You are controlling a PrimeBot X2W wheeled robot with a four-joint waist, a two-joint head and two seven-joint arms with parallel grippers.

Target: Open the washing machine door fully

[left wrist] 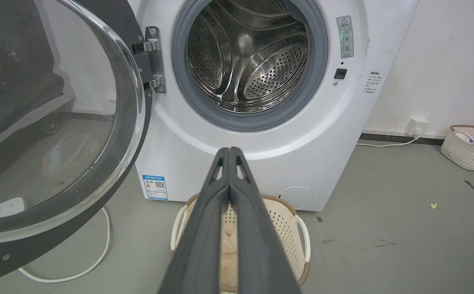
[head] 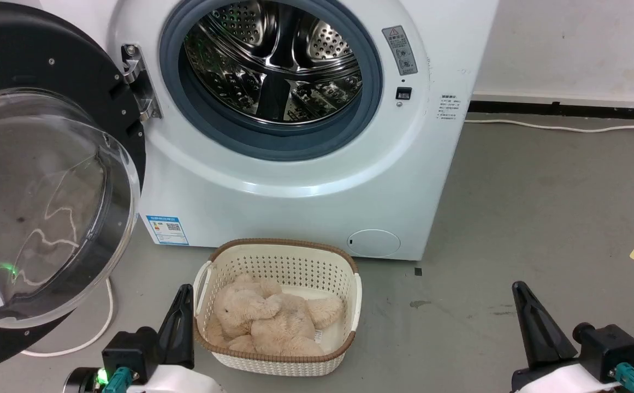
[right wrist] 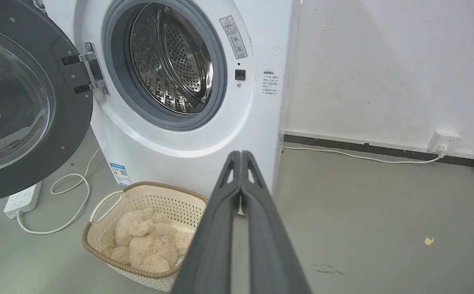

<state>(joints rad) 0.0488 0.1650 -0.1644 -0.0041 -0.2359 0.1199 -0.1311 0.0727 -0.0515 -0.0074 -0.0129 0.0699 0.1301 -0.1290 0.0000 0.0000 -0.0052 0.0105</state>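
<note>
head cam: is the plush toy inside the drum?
No, the plush toy lies in the basket in front of the washing machine, outside the drum.

Bright, even indoor light; all three views mostly sharp.
The light is soft, and shadows on the floor (head: 540,207) are weak. The steel drum (head: 278,60) gives many small bright reflections, and the glass of the door (head: 38,207) shows pale glare streaks and one green spot. In both wrist views straight lines bend near the edges, and the fingers (left wrist: 200,245) close to the lens look a little soft. The white wall (right wrist: 383,61) is very bright there.
</note>
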